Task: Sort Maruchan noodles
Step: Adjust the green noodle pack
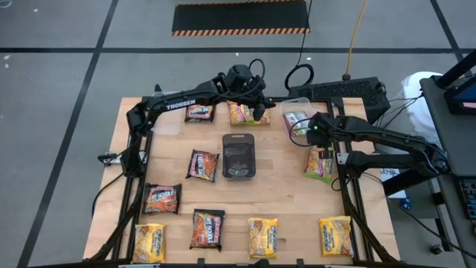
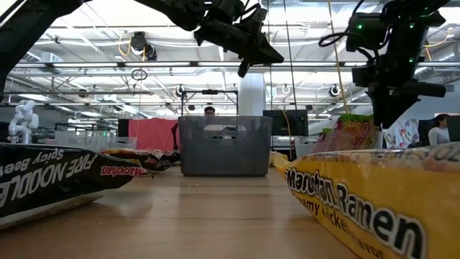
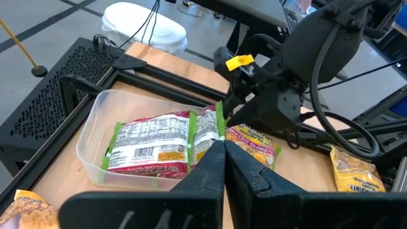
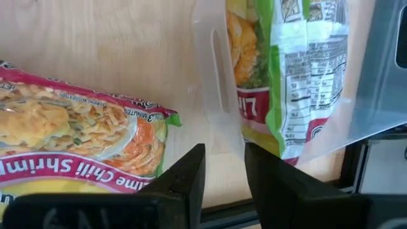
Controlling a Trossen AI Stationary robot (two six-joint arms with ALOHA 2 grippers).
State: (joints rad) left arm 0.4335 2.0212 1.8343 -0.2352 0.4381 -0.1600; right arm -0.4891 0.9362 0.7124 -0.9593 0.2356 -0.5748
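Observation:
Maruchan noodle packets lie spread on the wooden table: dark ones (image 1: 201, 164) on the left, yellow ones (image 1: 262, 237) along the near edge. A clear tub (image 3: 95, 146) at the far right holds green-edged packets (image 3: 152, 143). Another green-edged packet (image 4: 76, 140) lies flat on the table beside the tub. My right gripper (image 4: 224, 152) points down over the tub's rim (image 4: 216, 76), open, with nothing between its fingers. My left gripper (image 3: 224, 147) is shut and holds nothing. It hangs in the air above a pink-and-yellow packet (image 1: 242, 113) at the far edge.
A dark grey tray (image 1: 239, 155) stands at the table's middle. Black frame rails (image 1: 349, 201) run along the table's left and right sides. Two dark packets (image 1: 161, 198) lie near the left rail, and a yellow one (image 1: 335, 235) lies at the near right corner.

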